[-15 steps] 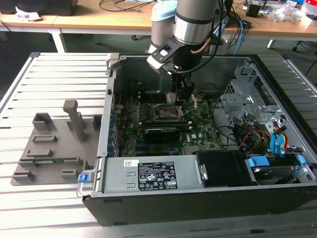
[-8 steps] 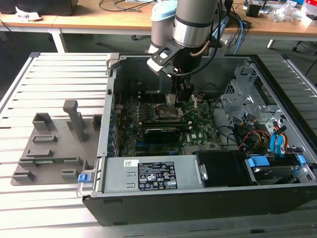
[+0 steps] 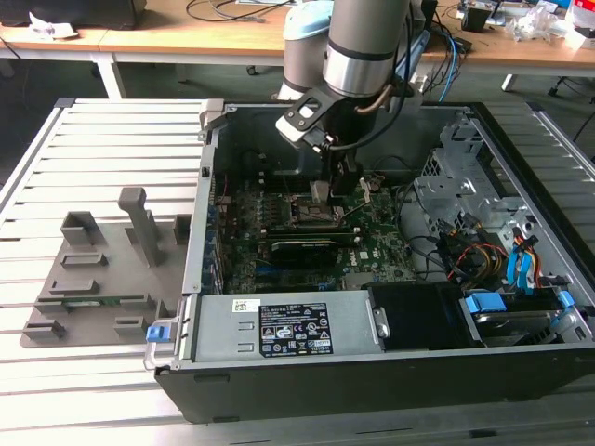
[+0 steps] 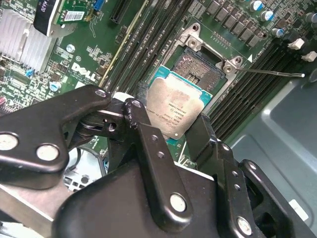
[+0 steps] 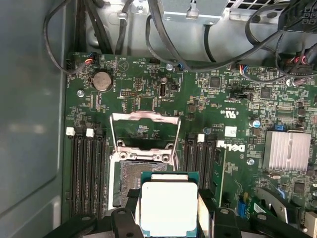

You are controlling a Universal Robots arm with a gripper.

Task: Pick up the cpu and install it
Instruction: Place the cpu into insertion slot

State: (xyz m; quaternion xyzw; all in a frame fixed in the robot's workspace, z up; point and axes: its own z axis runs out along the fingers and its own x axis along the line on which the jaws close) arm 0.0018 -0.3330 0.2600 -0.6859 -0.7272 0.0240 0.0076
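1 cpu (image 5: 169,208) edge beyond the first wrist view's border, socket (image 5: 130,179) partly behind it.

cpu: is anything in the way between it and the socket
Nothing visible. The end effector holds the cpu close over the open socket, whose contacts lie bare, and the socket's lid is flipped up, clear of it.

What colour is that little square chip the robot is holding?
The cpu is pale silver on top with a teal-green rim, clearest in the first wrist view.
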